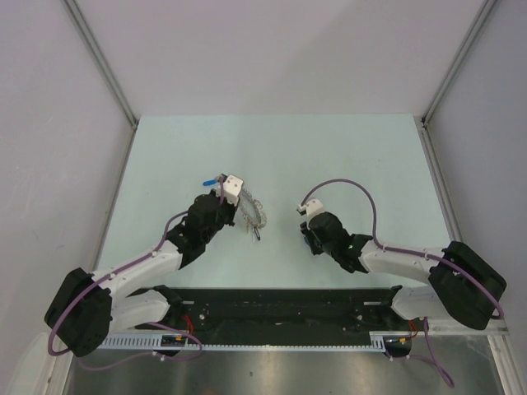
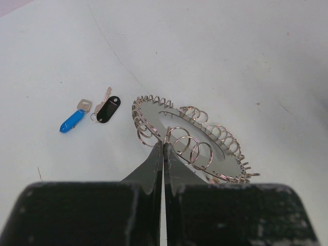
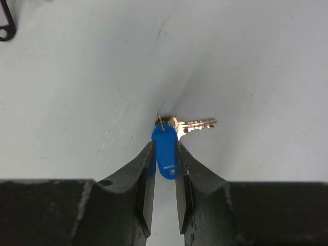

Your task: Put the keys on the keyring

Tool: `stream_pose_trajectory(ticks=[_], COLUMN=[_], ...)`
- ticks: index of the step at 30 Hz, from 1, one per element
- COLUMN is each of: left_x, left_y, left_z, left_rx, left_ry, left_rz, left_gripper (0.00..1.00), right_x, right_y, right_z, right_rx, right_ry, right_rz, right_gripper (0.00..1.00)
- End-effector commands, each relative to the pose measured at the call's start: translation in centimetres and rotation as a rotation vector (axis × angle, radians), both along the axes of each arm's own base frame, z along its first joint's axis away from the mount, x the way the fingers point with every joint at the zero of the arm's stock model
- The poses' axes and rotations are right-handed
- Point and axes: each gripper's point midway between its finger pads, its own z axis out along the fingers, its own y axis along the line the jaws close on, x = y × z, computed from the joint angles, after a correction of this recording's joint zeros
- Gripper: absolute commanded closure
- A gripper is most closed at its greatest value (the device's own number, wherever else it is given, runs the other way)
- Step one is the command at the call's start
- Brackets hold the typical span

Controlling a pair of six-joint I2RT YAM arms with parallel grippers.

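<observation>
One grip is in place and one is about to close, and both carry risk. The left gripper (image 2: 164,146) is clenched on the near rim of the keyring (image 2: 151,110), pinching it among the wire loops (image 2: 197,151) with the jaws fully together. The ring stands tilted above the table (image 2: 230,51); whether its far edge touches the surface cannot be told. The right gripper (image 3: 165,145) is about to grasp a blue-tagged key (image 3: 165,136) by the plastic tag, one finger on each side, with the small split ring (image 3: 163,122) and the metal blade (image 3: 200,123) projecting beyond the fingertips. In the top view this hand sits to the right of the keyring and well apart from it. Two further keys, a loose blue key (image 2: 72,121) and a loose black key (image 2: 108,108), lie flat on the table just left of the keyring, close together. Assessed hazards follow. The hold on the keyring is a thin edge pinch, so any push from an approaching key could swing or twist the ring in the jaws and carry the target loop away. The tag is smooth plastic, to be held only by its narrow sides, so it could pivot or slip when the split ring meets a loop. The loops are narrow and closely packed, so a slight misalignment would likely strike a neighbouring wire rather than thread. A dropped key could land beneath the tilted keyring, awkward to recover.
</observation>
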Motion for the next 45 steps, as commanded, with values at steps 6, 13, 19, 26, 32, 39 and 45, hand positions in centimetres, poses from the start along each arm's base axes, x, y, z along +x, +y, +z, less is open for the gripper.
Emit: stream_pose_trajectory(ticks=[6,13,19,26,32,39,45], left_x=[0.3,0.3,0.3,0.3,0.4,0.4,0.4], left_y=[-0.3,-0.3,-0.3,-0.2,-0.3,-0.4,-0.4], left_z=[2.0,2.0,2.1,2.0,1.9,1.9,1.8], left_rx=[-0.071,-0.074,-0.072,-0.071,-0.069,-0.068,-0.066], left_ry=[-0.055,-0.056,-0.056,-0.055,-0.053,-0.051,-0.049], left_rz=[0.001,0.002,0.0,0.003,0.0,-0.002,-0.002], left_gripper=[1.0,1.0,1.0,1.0,1.0,1.0,1.0], right_x=[1.3,1.2,1.5,1.6,1.6,1.6,1.4], right_y=[0.4,0.2,0.4,0.4,0.6,0.6,0.2], right_z=[2.0,1.3,0.5,-0.3,-0.8,-1.3,-1.8], right_rx=[0.145,0.143,0.123,0.105,0.1,0.087,0.063], right_ry=[-0.158,-0.173,-0.183,-0.179,-0.177,-0.169,-0.161], right_rz=[-0.024,-0.002,0.023,0.026,0.039,0.047,0.04], right_gripper=[0.75,0.75,0.76,0.77,0.79,0.83,0.94])
